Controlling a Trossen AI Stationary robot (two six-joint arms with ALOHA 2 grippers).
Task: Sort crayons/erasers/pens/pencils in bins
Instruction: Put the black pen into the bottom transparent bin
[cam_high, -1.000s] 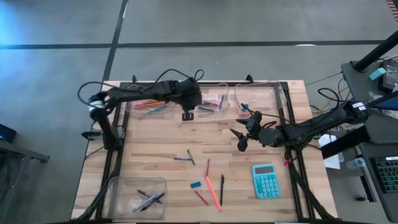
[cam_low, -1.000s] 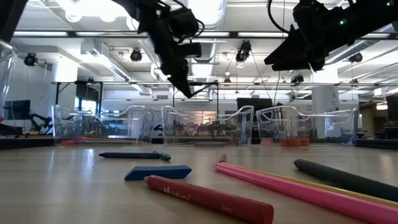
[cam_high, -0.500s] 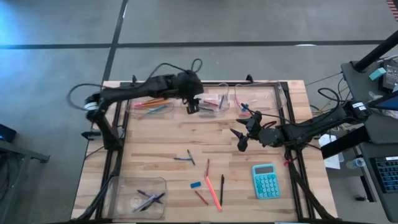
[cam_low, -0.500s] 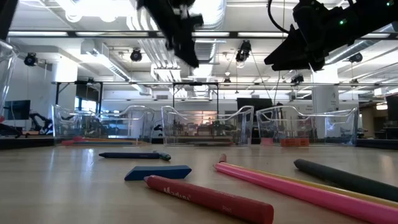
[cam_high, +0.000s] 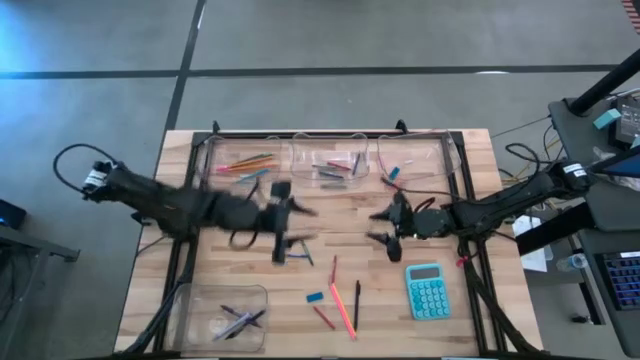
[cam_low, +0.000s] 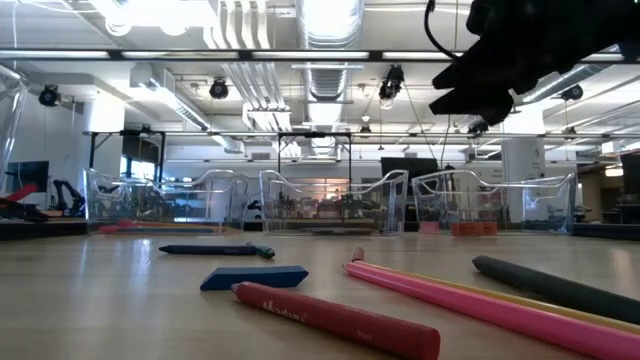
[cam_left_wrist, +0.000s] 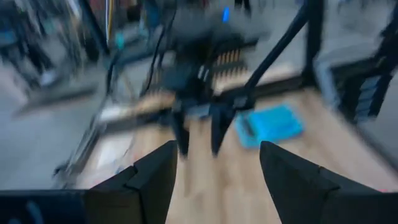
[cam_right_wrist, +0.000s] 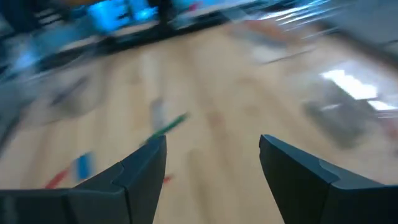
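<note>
Both arms are dark, near-black, built of slim jointed segments with black cables looping loose along them. The left arm carries a small white fitting near its base, and the right arm has one as well. Each ends in two dark, wedge-shaped fingers.

The left arm reaches in from the table's left edge and stretches high and long over the middle of the tabletop, its outline smeared in the high view. The left gripper sits near the table's centre, fingers spread wide apart with nothing between them (the wrist view shows the gap clearly). The right arm comes in from the right edge, bent at the elbow. The right gripper points toward the centre, fingers parted and empty, hanging high over the table in the low view.
</note>
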